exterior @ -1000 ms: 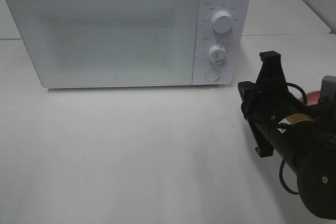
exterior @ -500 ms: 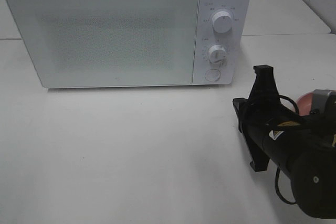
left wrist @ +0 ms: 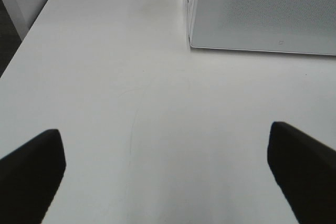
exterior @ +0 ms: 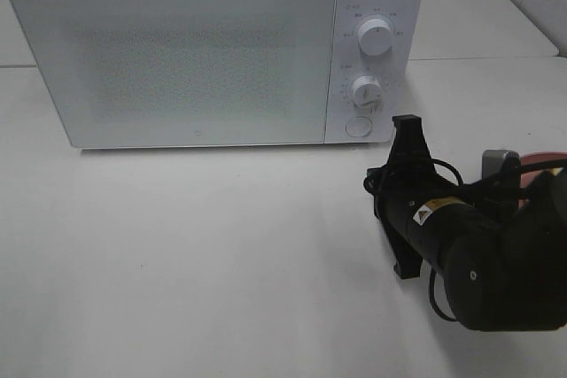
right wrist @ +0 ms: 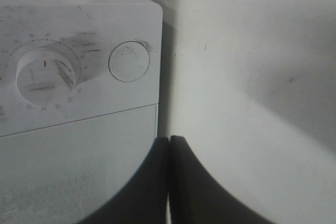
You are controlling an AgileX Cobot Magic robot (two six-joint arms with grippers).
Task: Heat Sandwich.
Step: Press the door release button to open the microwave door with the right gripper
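A bit of the sandwich shows on the pink plate at the right edge. A white microwave stands at the back of the table with its door closed. My right gripper is shut with nothing in it. Its tip hangs just in front of the microwave's lower right corner, close to the round door button. The right wrist view shows the shut fingers pointing at the corner below that button. Over bare table in front of the microwave door, my left gripper stands open and empty.
Two white knobs, the upper knob and the lower knob, sit above the button. A slice of the round pink plate shows behind my right arm at the right edge. The white table stretches in front of the microwave.
My right arm has moved left and toward the microwave's lower right corner. Its gripper stayed shut. The microwave door has not moved.
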